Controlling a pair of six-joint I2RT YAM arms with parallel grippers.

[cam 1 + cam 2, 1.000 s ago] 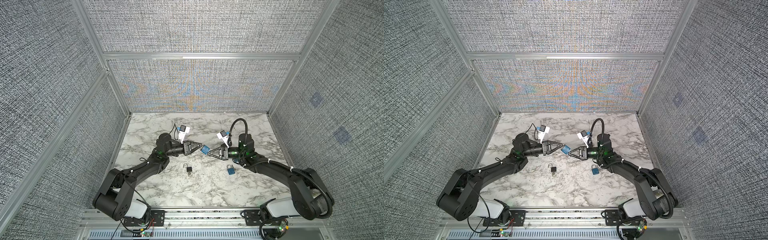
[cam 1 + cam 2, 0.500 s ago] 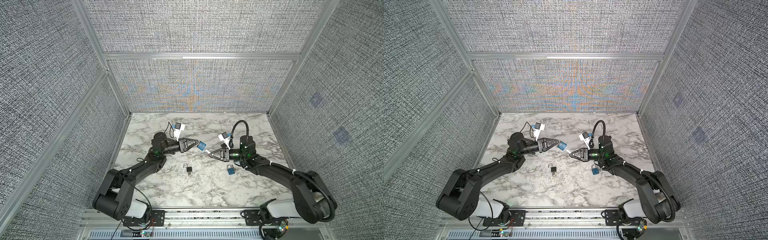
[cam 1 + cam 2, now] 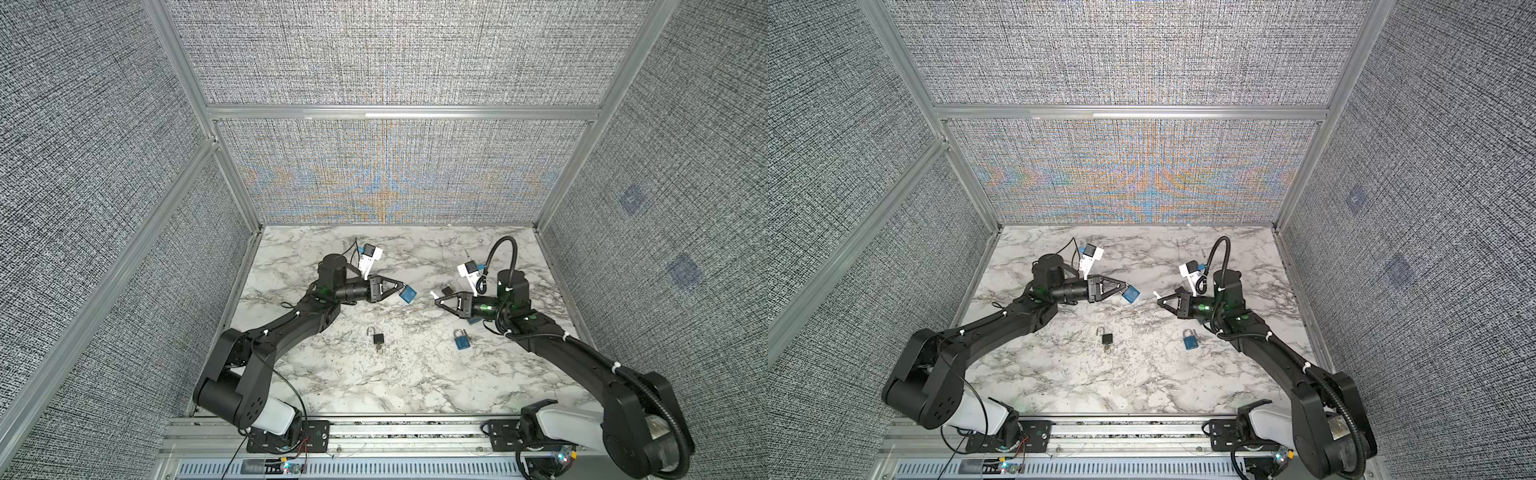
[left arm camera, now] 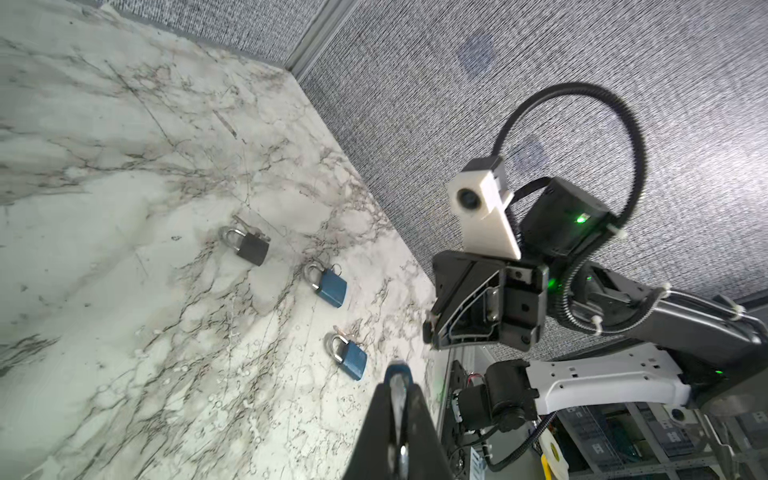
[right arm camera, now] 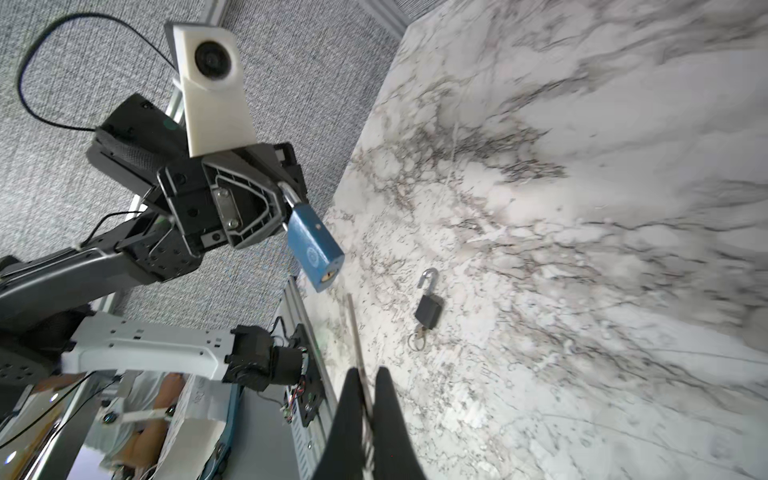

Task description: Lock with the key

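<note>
While the lock is held tight in the left gripper, the key pinched in the right gripper should be moved away from the keyhole. It should be carried clear of the lock.

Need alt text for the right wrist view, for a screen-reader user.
The left gripper holds a blue padlock by its shackle in the air, keyhole toward the camera. In the foreground the right gripper pinches a thin metal blade, likely the key, pointing toward it. A black padlock lies on the marble table, shackle open.
</note>
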